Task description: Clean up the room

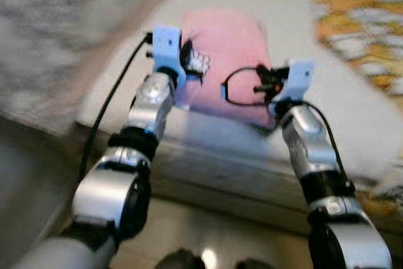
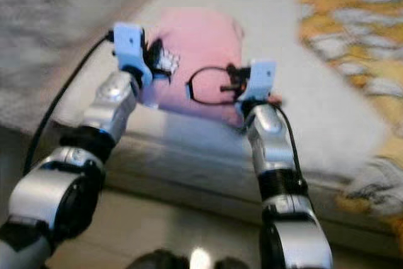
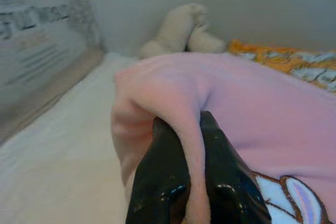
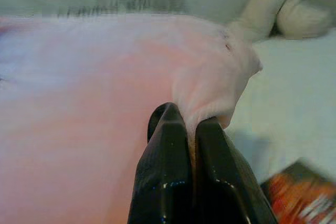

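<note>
A pink pillow (image 1: 230, 61) with a white cartoon print is held up over the white bed (image 1: 334, 111), near its front edge. My left gripper (image 3: 190, 135) is shut on a fold of the pillow's cloth at its left side. At the pillow's right corner my right gripper (image 4: 190, 124) is shut on another pinch of the pink fabric. Both arms reach forward over the bed edge, the left arm (image 1: 151, 102) and the right arm (image 1: 302, 133). The whole scene is blurred.
A cream plush toy (image 3: 181, 30) lies at the far end of the bed by the wall. An orange and white patterned blanket (image 1: 359, 23) covers the bed's right side. A grey patterned surface (image 1: 56, 23) rises on the left. Pale floor (image 1: 208, 231) lies below the bed edge.
</note>
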Tool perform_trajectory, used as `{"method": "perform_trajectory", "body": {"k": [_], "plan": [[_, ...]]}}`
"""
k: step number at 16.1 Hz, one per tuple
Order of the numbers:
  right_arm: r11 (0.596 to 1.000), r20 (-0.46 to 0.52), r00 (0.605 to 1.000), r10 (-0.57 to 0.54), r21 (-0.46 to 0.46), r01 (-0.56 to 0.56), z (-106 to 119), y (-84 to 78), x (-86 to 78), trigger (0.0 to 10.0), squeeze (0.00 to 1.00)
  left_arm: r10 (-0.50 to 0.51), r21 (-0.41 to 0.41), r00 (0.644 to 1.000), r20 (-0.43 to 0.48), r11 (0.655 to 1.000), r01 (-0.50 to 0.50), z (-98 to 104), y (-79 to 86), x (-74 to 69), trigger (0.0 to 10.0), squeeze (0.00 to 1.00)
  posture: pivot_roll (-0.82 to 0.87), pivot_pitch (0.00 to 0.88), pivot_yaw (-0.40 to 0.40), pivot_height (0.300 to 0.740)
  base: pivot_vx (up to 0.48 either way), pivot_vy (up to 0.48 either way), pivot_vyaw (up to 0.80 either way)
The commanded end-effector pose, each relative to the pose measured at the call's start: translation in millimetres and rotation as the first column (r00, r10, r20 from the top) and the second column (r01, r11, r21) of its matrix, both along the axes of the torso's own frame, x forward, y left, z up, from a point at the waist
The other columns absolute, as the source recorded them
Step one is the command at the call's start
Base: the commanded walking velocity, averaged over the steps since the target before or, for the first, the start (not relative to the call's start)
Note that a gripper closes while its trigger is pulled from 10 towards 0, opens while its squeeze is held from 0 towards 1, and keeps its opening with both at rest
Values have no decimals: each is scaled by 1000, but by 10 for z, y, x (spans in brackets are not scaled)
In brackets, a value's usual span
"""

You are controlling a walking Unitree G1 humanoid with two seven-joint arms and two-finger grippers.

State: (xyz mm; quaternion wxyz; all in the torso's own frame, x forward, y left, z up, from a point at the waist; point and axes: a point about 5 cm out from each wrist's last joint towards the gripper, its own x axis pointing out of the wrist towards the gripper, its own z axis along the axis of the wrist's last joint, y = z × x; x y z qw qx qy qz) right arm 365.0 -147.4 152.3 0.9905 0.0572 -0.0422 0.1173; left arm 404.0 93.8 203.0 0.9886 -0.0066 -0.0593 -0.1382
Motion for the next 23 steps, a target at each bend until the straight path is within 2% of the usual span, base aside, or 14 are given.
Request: {"method": "perform_trajectory", "body": {"k": [1, 3, 4, 5, 7, 9, 14, 18, 21, 23], "plan": [[999, -1, 999, -32, -21, 32, -24, -101, -10, 10000, 0, 60, -3, 998, 37, 998, -60, 119, 150, 40, 10000, 0, 76, 0, 29, 740, 0, 480, 400], [999, -25, 999, -33, -14, 33, -86, -86, -12, 10000, 0, 73, 27, 997, 28, 997, -74, 93, 177, 47, 10000, 0, 86, 0, 28, 740, 0, 452, 419], [999, -48, 998, -36, -40, 34, -127, -58, -11, 10000, 0, 62, 46, 998, 28, 997, -63, 73, 171, 43, 10000, 0, 84, 0, 29, 740, 0, 0, 0], [998, -44, 998, -35, -45, 33, -134, -28, -17, 10000, 0, 51, 33, 998, 26, 998, -52, 67, 179, 42, 10000, 0, 75, 0, 35, 740, 0, 0, 0], [999, -22, 999, -31, -21, 30, -113, 35, -36, 10000, 0, 60, 56, 998, 9, 997, -60, 41, 204, 50, 10000, 0, 71, 0, 34, 740, 382, 291, 0], [1000, -32, 999, -7, -26, 7, -175, 122, -69, 10000, 0, 54, 90, 998, 43, 994, -58, 75, 210, 51, 10000, 0, 69, 0, 27, 740, 463, 0, 0], [1000, -26, 1000, 12, -22, -13, -207, 250, -97, 10000, 0, 55, 110, 997, 54, 992, -60, 90, 285, 57, 10000, 0, 73, 0, 46, 740, 464, 0, 0], [1000, -24, 1000, -12, -17, 11, -223, 222, -101, 10000, 0, 62, 118, 996, 58, 991, -68, 115, 306, 69, 10000, 0, 65, 0, 57, 740, 467, 0, -498], [999, -11, 1000, -27, -22, 27, -185, 161, -87, 10000, 0, 85, 136, 995, 49, 987, -91, 100, 304, 76, 10000, 0, 57, 0, 62, 740, 465, 0, 0], [999, -9, 999, -36, -24, 36, -178, 123, -86, 10000, 0, 88, 101, 996, 24, 991, -90, 62, 301, 74, 10000, 0, 54, 0, 66, 740, 467, 0, 0]]}}
